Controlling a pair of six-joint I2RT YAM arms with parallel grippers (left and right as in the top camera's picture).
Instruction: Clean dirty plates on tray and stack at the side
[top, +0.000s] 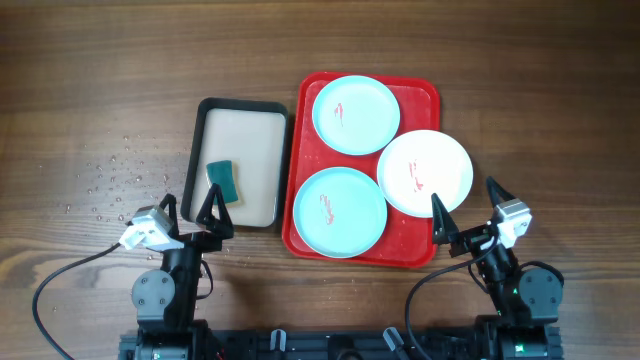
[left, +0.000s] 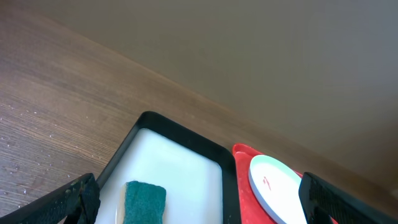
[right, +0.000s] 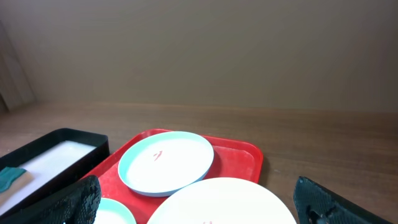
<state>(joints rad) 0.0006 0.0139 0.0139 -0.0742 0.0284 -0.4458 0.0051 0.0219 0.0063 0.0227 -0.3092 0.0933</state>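
The red tray (top: 420, 95) holds three plates with red smears: a pale blue plate (top: 355, 114) at the back, a pale blue plate (top: 340, 211) at the front left, and a white plate (top: 425, 172) at the right that overhangs the tray's rim. My left gripper (top: 194, 208) is open and empty, at the near end of the small tray by the sponge. My right gripper (top: 465, 205) is open and empty, just near of the white plate (right: 230, 202). The right wrist view shows the back blue plate (right: 165, 162); the left wrist view shows it too (left: 277, 190).
A black-rimmed beige tray (top: 245, 125) left of the red tray holds a green sponge (top: 224, 182), also in the left wrist view (left: 144, 200). Water droplets (top: 115, 180) lie on the wooden table at the left.
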